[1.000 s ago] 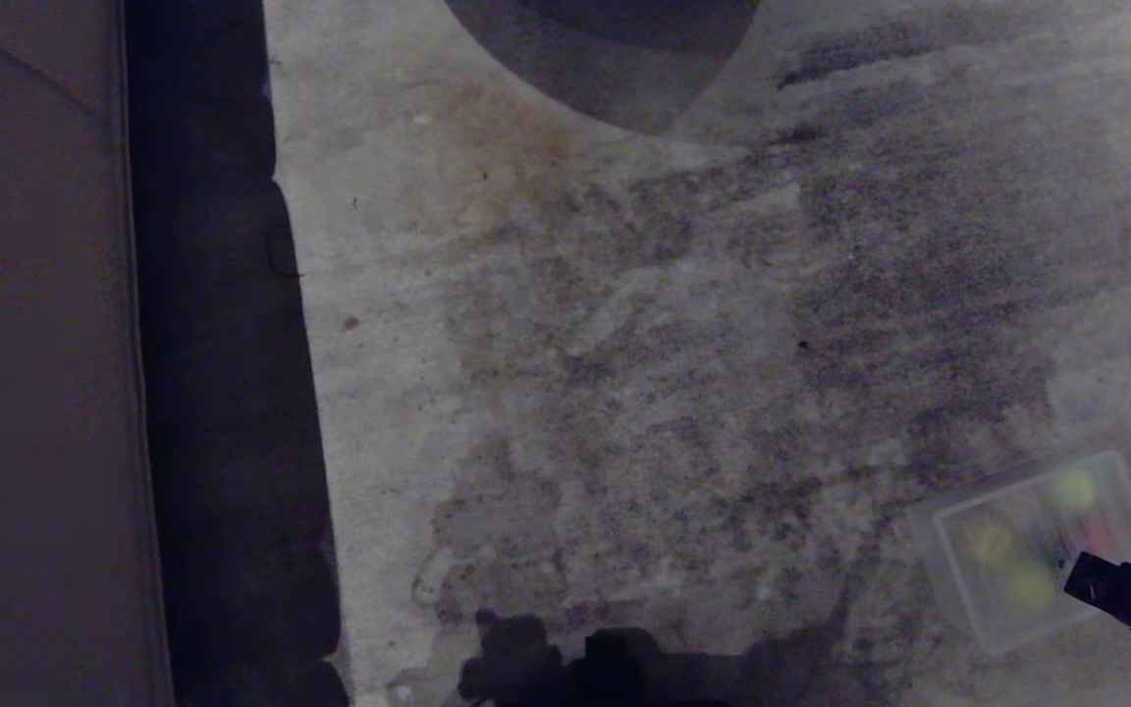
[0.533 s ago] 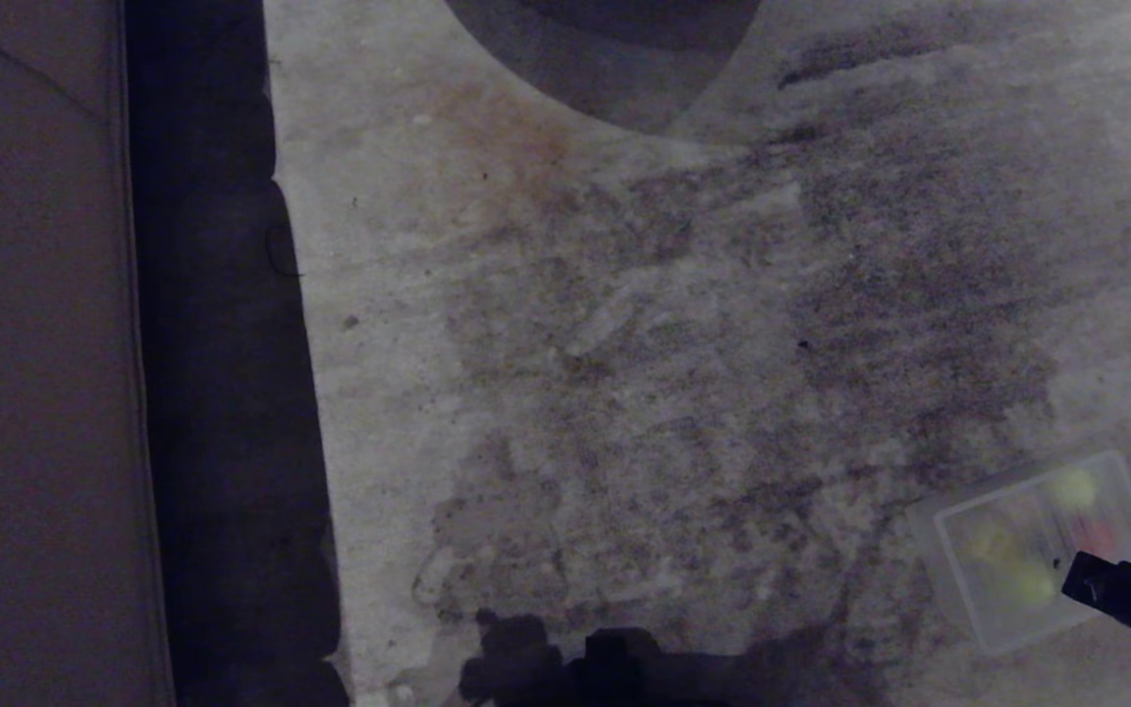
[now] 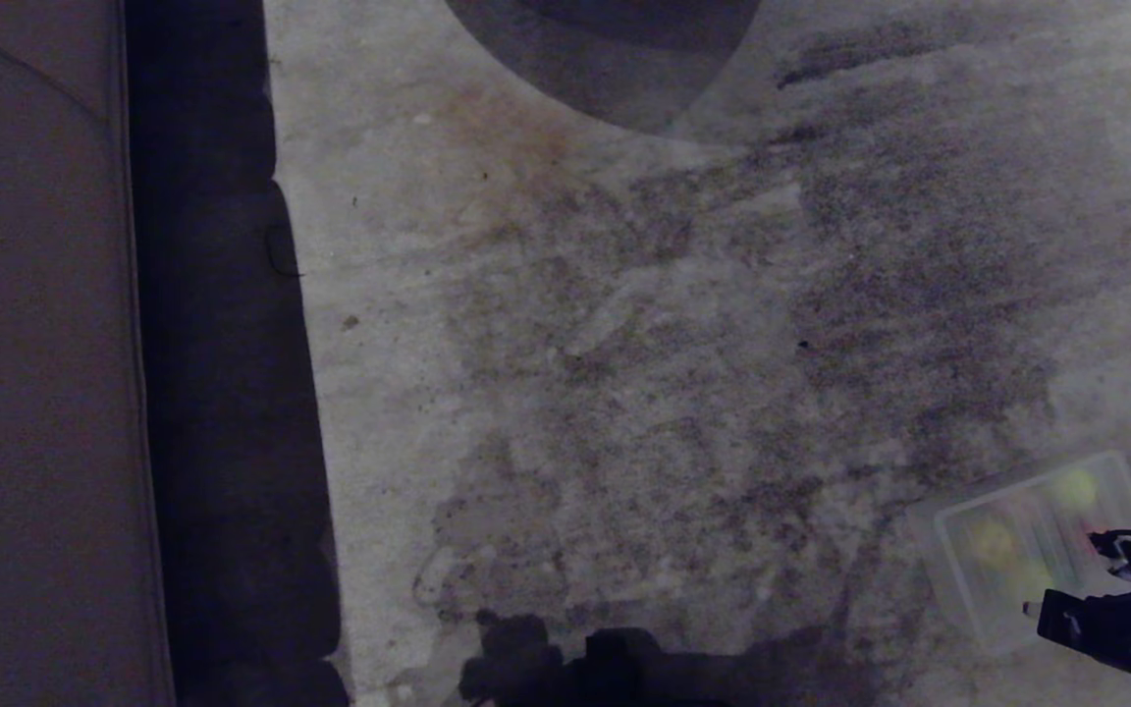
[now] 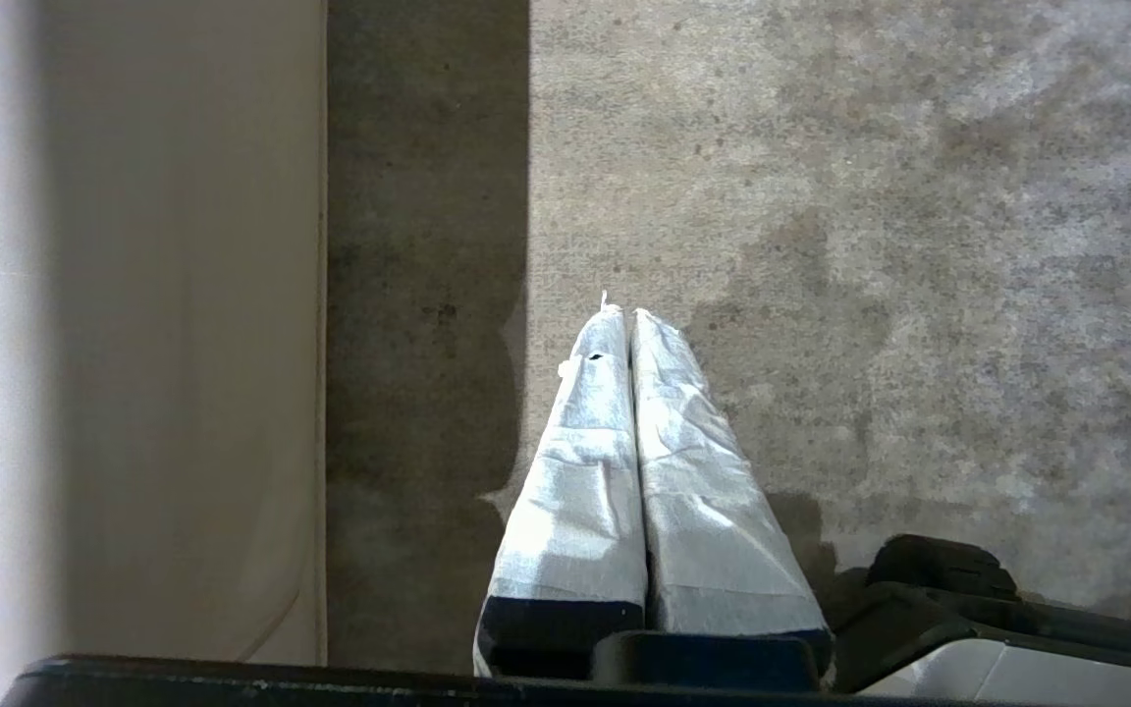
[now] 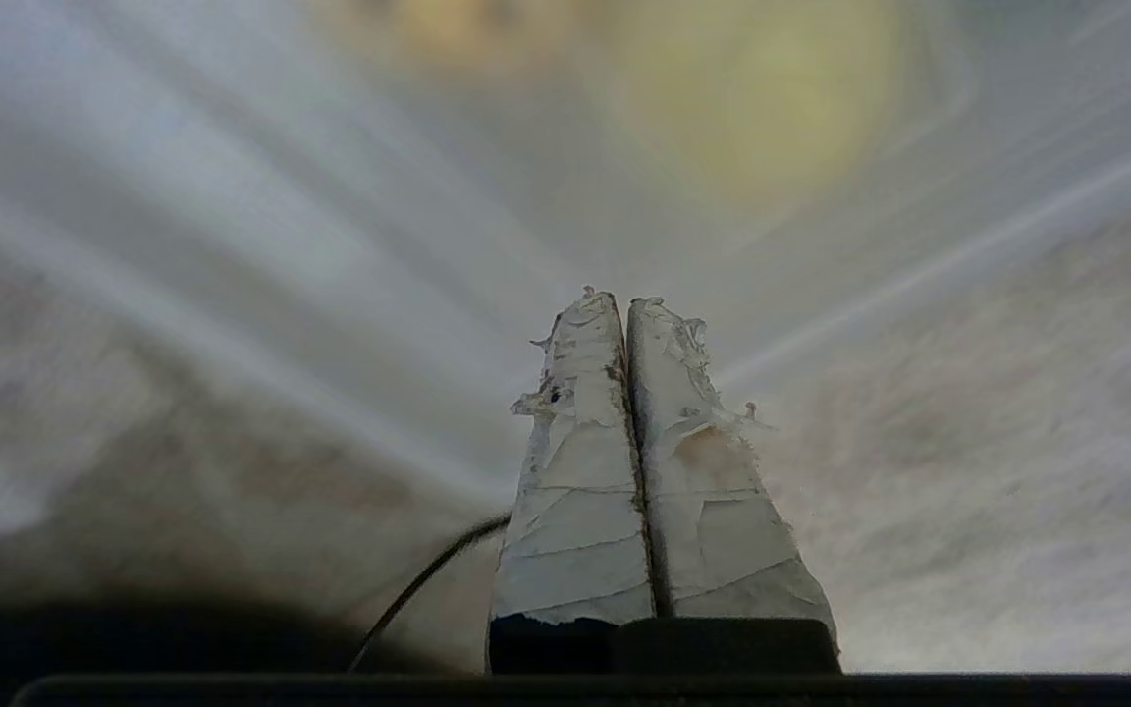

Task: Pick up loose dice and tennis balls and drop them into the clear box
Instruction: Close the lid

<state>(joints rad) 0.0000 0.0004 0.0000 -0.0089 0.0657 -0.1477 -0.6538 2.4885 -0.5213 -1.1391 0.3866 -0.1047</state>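
one clear box [image 3: 958,579] on stained carpet [image 3: 624,344], three yellow-green tennis balls [image 3: 1076,487] inside, right gripper [image 5: 626,299] fingers closed, empty

The clear box [image 3: 1017,550] near the floor's lower right corner in the head view is partly hidden by the right arm; its contents read only as yellowish and reddish smudges. The right pincer [image 5: 624,304] faces a motion-blurred scene, with one yellow-green blur [image 5: 762,98], likely a tennis ball.
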